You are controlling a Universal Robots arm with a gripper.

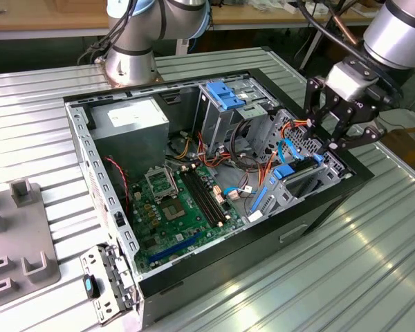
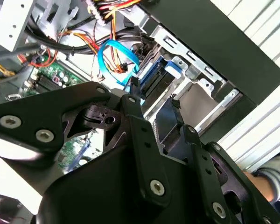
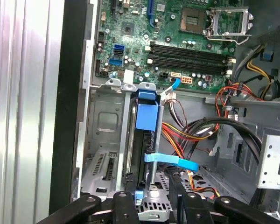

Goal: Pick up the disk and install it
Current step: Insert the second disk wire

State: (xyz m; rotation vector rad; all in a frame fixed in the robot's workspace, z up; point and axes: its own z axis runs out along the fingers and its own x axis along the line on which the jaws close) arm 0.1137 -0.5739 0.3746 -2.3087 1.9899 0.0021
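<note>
Tabletop: ribbed silver metal, long grooves running across it; its ribs also seen in the first wrist view. Directly on it:
- open black computer case, lying on its side, middle of the tabletop
- robot arm base, round, just beyond the case's far end
- grey fixture block with upright pegs, at the exterior view's left, apart from the case
- silver plate with blue latch, at the case's near corner; attached or loose, cannot tell

Disk in drive bay (exterior view's right end of case), gripper above; motherboard alongside.
</note>
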